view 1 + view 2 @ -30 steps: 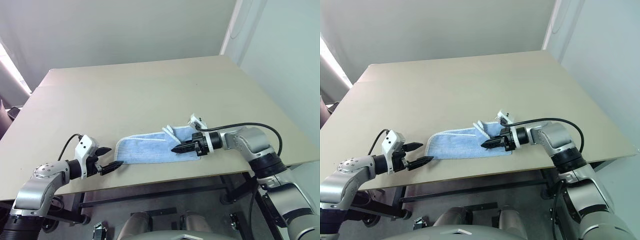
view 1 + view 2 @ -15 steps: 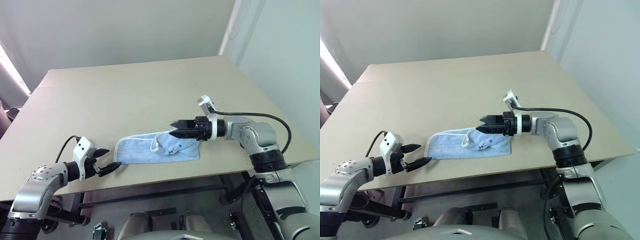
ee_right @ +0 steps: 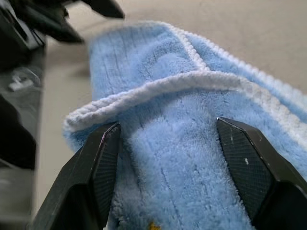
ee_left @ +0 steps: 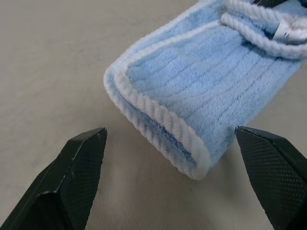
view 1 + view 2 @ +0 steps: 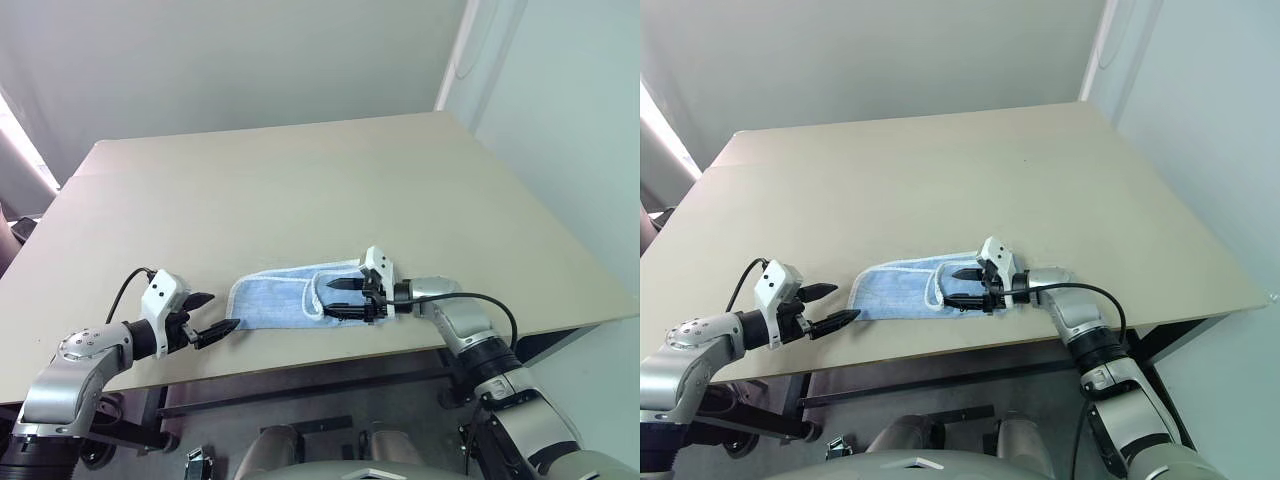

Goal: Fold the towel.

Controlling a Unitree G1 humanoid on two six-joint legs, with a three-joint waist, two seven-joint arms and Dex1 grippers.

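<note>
Left eye view: towel (image 5: 285, 297) lying near the front edge of the table (image 5: 300, 190), already doubled into a long narrow strip, with the right end turned back over itself in a small flap. Left gripper (image 5: 210, 315) just beside the left end of the strip, not touching, fingers spread wide with nothing between them. Right gripper (image 5: 338, 298) low over the turned-back right end, fingers apart, one finger above the flap and one at its front edge; no grip on the cloth visible. Soft, light terry by the look of it, thick and ribbed, with a corded white border; probably limp when lifted, likely to sag and unroll, not slippery, not fragile. Best hold, as a judgement: on the white border at a corner of an end, pinching all layers together, since a pinch in the middle would most likely lift the top layer alone. Left wrist view: rounded folded left end (image 4: 163, 129) seen close, two layers stacked with the border running around the bend, lying in the gap between the two black fingers (image 4: 72, 177), a detail too small in the head views. Right wrist view: edge of the flap (image 3: 158, 91) crossing the pile between the fingers (image 3: 96, 172), and the other gripper dark at the far end.
</note>
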